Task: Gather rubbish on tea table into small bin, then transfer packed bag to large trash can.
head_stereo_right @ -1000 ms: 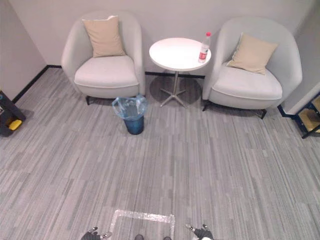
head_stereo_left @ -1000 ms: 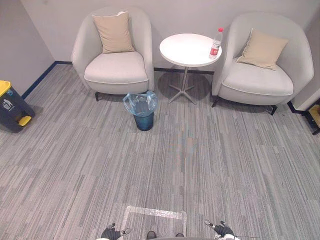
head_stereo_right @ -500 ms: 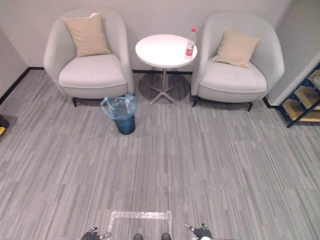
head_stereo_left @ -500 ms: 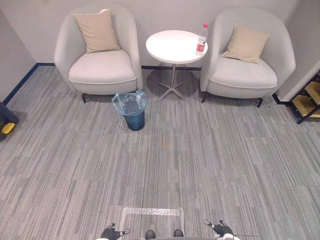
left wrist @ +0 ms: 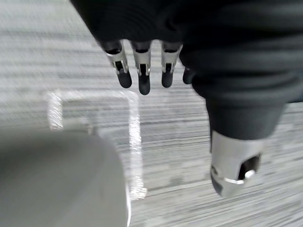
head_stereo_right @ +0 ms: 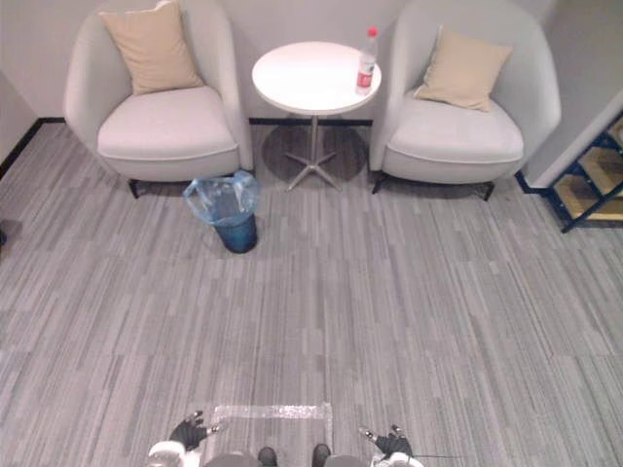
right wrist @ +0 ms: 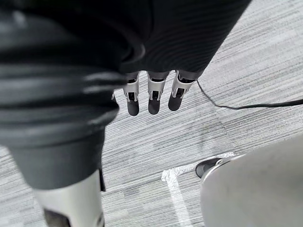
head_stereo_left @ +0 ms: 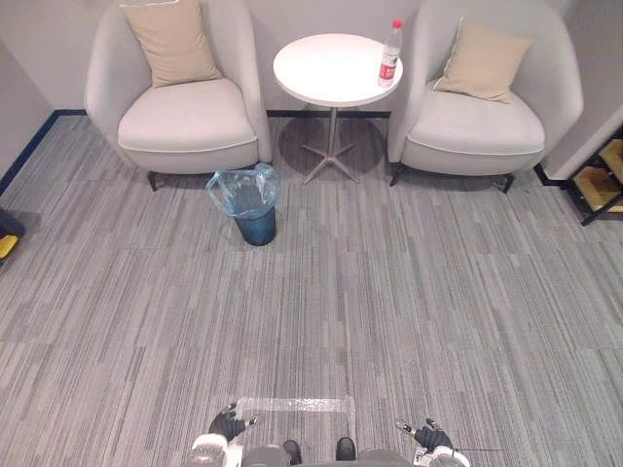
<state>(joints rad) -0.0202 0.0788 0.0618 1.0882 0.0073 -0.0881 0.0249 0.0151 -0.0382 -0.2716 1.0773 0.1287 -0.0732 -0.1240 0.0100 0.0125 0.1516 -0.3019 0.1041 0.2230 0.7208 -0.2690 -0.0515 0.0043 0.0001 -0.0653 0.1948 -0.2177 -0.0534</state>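
A clear plastic bottle with a red cap and label (head_stereo_left: 389,53) stands upright near the right rim of the round white tea table (head_stereo_left: 326,73) between two armchairs. A small dark blue bin lined with a light blue plastic bag (head_stereo_left: 246,199) sits on the carpet in front of the left armchair. My left hand (head_stereo_left: 226,425) and right hand (head_stereo_left: 428,435) hang low at the bottom edge, far from the table, fingers straight and holding nothing; the wrist views show the left fingers (left wrist: 142,75) and right fingers (right wrist: 150,97) over bare carpet.
Two pale armchairs (head_stereo_left: 185,117) (head_stereo_left: 477,117), each with a beige cushion, flank the table. A taped rectangle (head_stereo_left: 292,404) marks the carpet by my feet. A shelf with a dark frame (head_stereo_left: 599,180) stands at the right edge. Wide grey carpet lies between me and the table.
The camera has shifted: the chairs and table sit higher and more to the left in the picture, and the dark bin with the yellow lid has slid out at the left edge. Both hands show slightly more.
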